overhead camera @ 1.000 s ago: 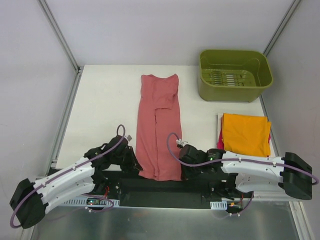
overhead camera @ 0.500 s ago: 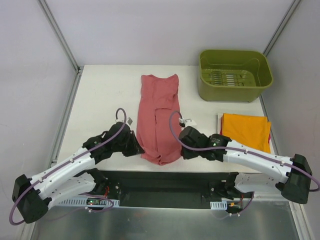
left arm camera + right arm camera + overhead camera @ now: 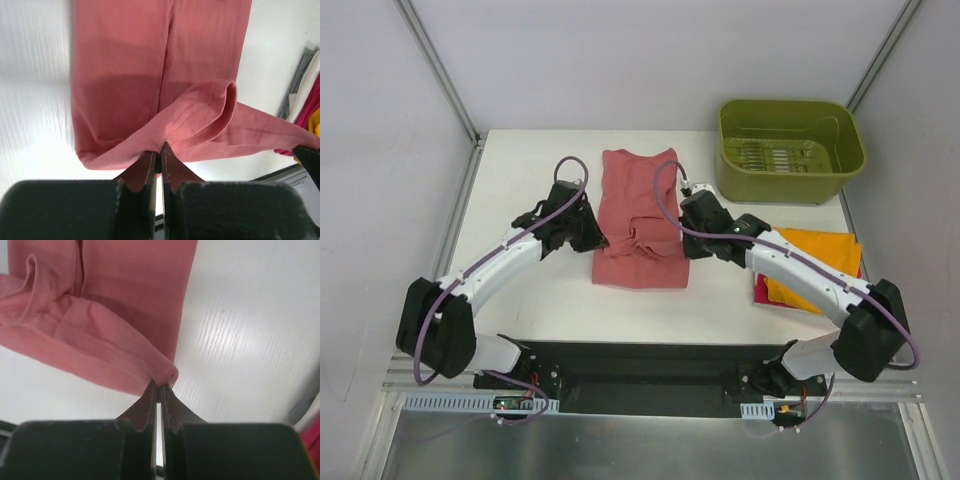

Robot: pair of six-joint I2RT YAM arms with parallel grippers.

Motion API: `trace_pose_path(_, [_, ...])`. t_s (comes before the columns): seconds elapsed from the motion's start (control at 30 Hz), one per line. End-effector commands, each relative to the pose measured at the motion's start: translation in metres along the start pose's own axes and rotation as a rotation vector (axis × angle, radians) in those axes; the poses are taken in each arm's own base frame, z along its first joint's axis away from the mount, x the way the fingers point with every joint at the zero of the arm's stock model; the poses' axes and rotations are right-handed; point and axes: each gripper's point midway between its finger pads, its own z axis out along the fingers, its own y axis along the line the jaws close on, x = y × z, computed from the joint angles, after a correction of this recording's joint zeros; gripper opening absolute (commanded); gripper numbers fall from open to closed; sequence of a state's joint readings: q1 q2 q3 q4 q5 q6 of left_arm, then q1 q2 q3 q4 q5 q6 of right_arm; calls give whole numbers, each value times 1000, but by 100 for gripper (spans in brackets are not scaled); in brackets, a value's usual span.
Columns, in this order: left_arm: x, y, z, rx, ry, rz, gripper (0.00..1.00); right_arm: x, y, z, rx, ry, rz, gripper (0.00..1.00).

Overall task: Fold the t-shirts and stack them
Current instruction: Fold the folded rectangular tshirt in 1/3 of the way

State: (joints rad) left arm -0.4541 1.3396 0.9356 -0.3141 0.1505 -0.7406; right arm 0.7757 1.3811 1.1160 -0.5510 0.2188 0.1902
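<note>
Pinching salmon t-shirt hem | both jaws clamped | hem seemingly lifted

The dusty-red soft cloth t-shirt lies as a narrow strip mid-counter. Its far end is flat toward the far edge, and its near end is lifted and doubled back in a wrinkled fold. The bright orange folded t-shirt lies flat by the right edge, atop a magenta-pink folded t-shirt that peeks out at its left side.
</note>
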Motion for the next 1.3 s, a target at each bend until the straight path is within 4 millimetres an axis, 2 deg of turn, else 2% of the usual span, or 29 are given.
trace_pose_path(0.0, [-40, -24, 5, 89, -37, 42, 0, -46, -1, 15, -21, -44, -31, 1])
trace_pose_path(0.03, [-42, -22, 14, 82, -22, 38, 0, -52, -7, 19, -12, -41, -19, 1])
trace_pose_path(0.07, [-53, -23, 14, 88, -34, 32, 0, -54, -7, 23, -21, -33, -19, 1])
trace_pose_path(0.17, [-65, -25, 27, 99, -17, 25, 0, -69, -13, 34, -7, -38, -26, 1])
trace_pose_path(0.3, [-81, -19, 43, 101, 7, -5, 0, -75, -20, 54, -4, -4, -25, 1])
trace_pose_path(0.33, [-83, -19, 49, 105, 22, -8, 0, -83, -23, 56, -3, -14, -16, 1])
trace_pose_path(0.47, [-89, -8, 65, 80, 39, -36, 0, -88, -29, 78, -17, 21, 3, 2])
trace_pose_path(0.5, [-91, -5, 68, 68, 37, -46, 0, -84, -32, 89, -13, 47, 9, 3])
trace_pose_path(0.57, [-94, 8, 78, 12, 23, -58, 0, -91, -40, 99, -1, 45, 1, 4])
trace_pose_path(0.6, [-95, 11, 81, 2, 20, -60, 0, -86, -46, 112, 17, 69, -1, 4])
trace_pose_path(0.67, [-95, 16, 92, -12, 37, -67, 2, -93, -48, 122, 9, 65, -1, 5])
trace_pose_path(0.7, [-96, 17, 95, -16, 40, -70, 5, -88, -53, 135, 12, 91, 8, 6])
trace_pose_path(0.77, [-96, 22, 102, -30, 50, -78, 11, -87, -47, 143, -37, 108, 17, 6])
trace_pose_path(0.83, [-98, 25, 103, -42, 42, -82, 19, -87, -49, 152, -42, 114, 10, 8])
trace_pose_path(0.87, [-98, 27, 102, -51, 40, -83, 27, -88, -48, 154, -50, 108, 7, 8])
trace_pose_path(0.9, [-98, 28, 101, -54, 37, -80, 33, -87, -48, 156, -54, 110, 7, 14])
trace_pose_path(0.93, [-98, 27, 98, -53, 33, -78, 49, -88, -48, 155, -61, 109, 0, 18])
trace_pose_path(0.97, [-99, 27, 95, -52, 28, -75, 58, -87, -46, 155, -77, 114, 3, 31])
trace_pose_path(1.03, [-98, 25, 88, -46, 20, -69, 68, -84, -46, 154, -78, 123, 9, 36])
trace_pose_path(1.1, [-100, 19, 76, -25, 2, -58, 73, -83, -44, 146, -86, 119, 13, 48])
trace_pose_path(1.13, [-96, 19, 72, -19, 8, -58, 89, -79, -46, 144, -85, 125, 14, 55])
trace_pose_path(1.17, [-95, 16, 68, -6, 8, -55, 99, -82, -44, 135, -93, 111, 16, 63])
trace_pose_path(1.23, [-90, 15, 55, 6, -3, -50, 99, -75, -45, 128, -96, 118, 16, 69])
trace_pose_path(1.27, [-87, 15, 50, 7, -7, -52, 99, -79, -41, 116, -114, 95, 10, 75])
